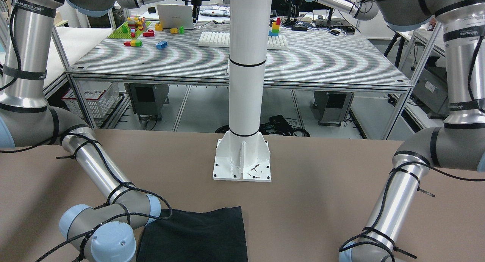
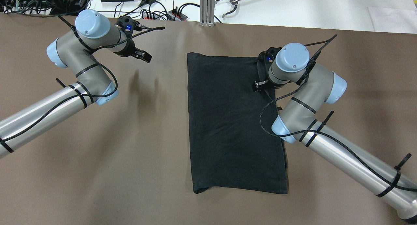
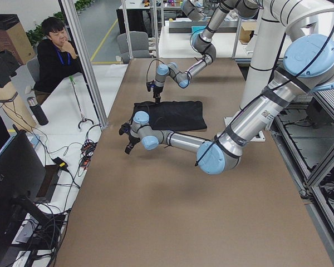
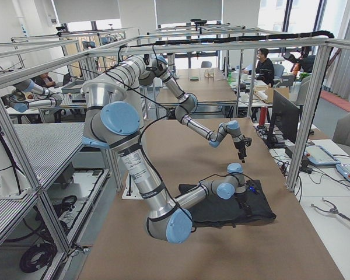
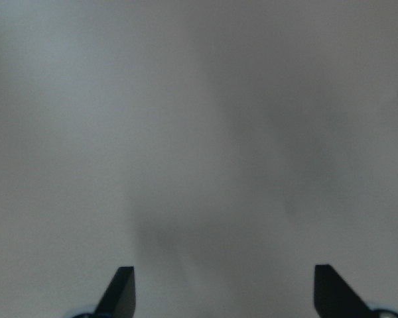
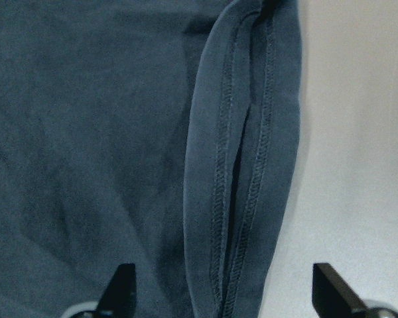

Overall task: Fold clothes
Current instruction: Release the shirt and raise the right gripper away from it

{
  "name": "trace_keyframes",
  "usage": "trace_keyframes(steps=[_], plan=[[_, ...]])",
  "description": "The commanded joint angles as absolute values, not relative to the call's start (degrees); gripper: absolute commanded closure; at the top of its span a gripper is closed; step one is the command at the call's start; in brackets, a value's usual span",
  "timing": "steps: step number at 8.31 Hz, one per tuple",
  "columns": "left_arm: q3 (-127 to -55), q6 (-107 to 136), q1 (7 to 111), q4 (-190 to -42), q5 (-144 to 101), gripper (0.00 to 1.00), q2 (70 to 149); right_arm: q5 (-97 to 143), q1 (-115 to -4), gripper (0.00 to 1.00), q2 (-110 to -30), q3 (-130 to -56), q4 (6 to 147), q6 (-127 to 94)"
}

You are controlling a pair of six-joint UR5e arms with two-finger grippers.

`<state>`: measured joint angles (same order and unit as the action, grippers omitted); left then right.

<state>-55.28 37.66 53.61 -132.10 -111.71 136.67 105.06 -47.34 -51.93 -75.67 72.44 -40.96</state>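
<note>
Right gripper [image 6: 225, 295] jaws are seen spread, empty, over the cloth [image 6: 86, 132] at its doubled hem [image 6: 242, 165]; it is judged soft, limp, best pinched there. Left gripper [image 5: 222, 295] is spread, through blur apparently over table [image 5: 186, 132]. Overhead, cloth lies flat mid-table.

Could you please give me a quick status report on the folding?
Left gripper open over the table. Right gripper open above the hemmed edge of the black garment. Garment flat, a long rectangle. No obstruction seen.
</note>
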Motion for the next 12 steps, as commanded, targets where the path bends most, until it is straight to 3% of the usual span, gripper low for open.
trace_keyframes(steps=[1,9,12], plan=[[-55.55,37.71,53.35,-132.10,-111.71,0.05,136.58,102.67,-47.29,0.07,-49.58,-71.38,72.42,-41.13],[-55.63,37.79,53.26,-132.36,-111.71,0.05,136.41,100.98,-54.05,0.06,-55.82,-70.22,71.63,-32.52],[-64.99,49.78,49.86,-132.19,-112.32,0.05,132.48,103.96,-53.79,0.06,-56.42,-73.21,66.48,-36.01]])
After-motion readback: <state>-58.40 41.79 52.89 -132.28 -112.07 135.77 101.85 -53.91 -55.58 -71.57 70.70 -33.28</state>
